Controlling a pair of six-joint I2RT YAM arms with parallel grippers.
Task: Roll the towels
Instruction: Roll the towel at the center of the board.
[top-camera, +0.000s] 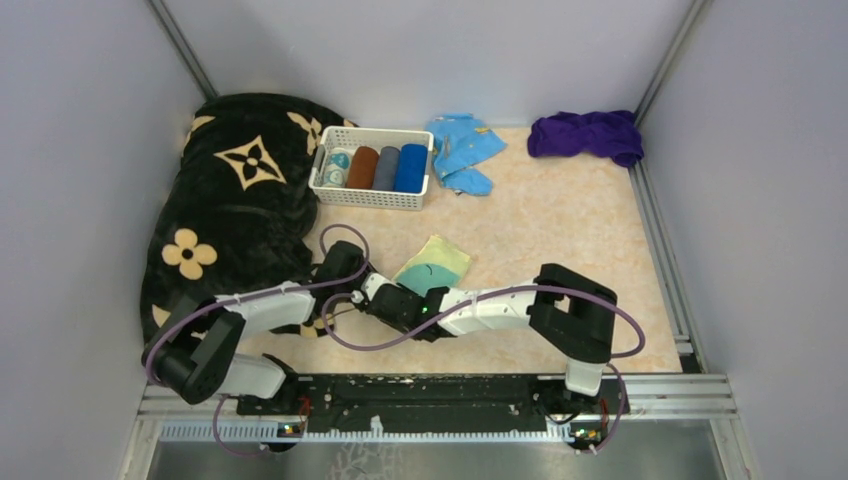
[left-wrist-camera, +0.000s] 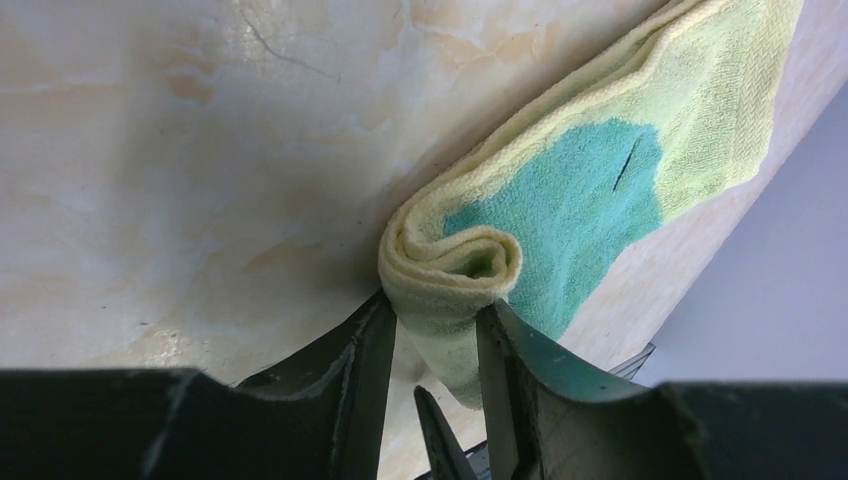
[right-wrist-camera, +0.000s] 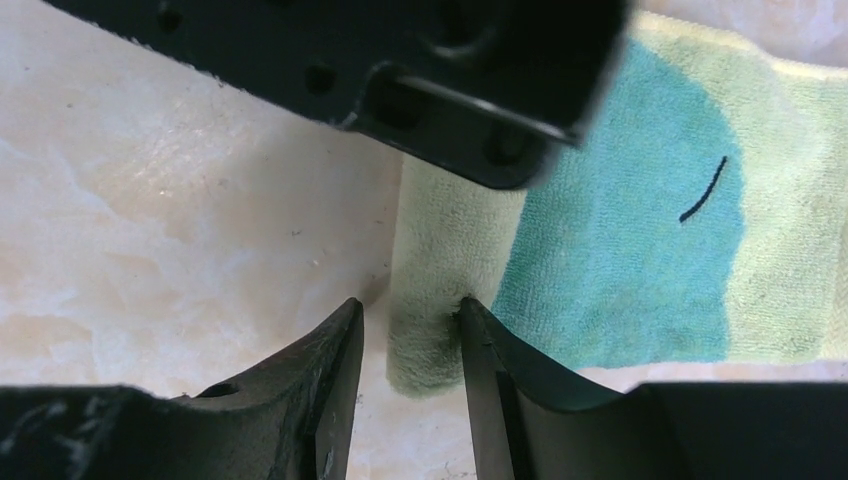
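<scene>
Because only a single loose turn is wound into the near end of the pale yellow towel (left-wrist-camera: 600, 190), which lies on the table (top-camera: 560, 230) just ahead of the arms, the coil is judged to be the weak point. One end of that coil is clamped between the jaws of the left gripper (left-wrist-camera: 437, 310). At the other end the jaws of the right gripper (right-wrist-camera: 407, 305) are held apart. One finger is pressed into the cloth while the other is seen just clear of the fold, so nothing is pinched there.

If the roll is driven forward from the clamped end alone, a skewed, cone-shaped roll is to be expected. If the clamp is let go before more turns are laid, the springy terry is likely to uncurl. The flat part of the towel is not held down by anything, so the whole cloth could be dragged over the smooth marbled surface rather than wound up. The two wrists are crowded together across a short roll, and a knock between them is a real risk. The towel is folded double, so its layers could be slid apart.

Well away, the dark purple towel (top-camera: 587, 135) is heaped in the far right corner, and the royal blue towel (top-camera: 411, 168) is seen rolled in the white basket (top-camera: 372, 197).
</scene>
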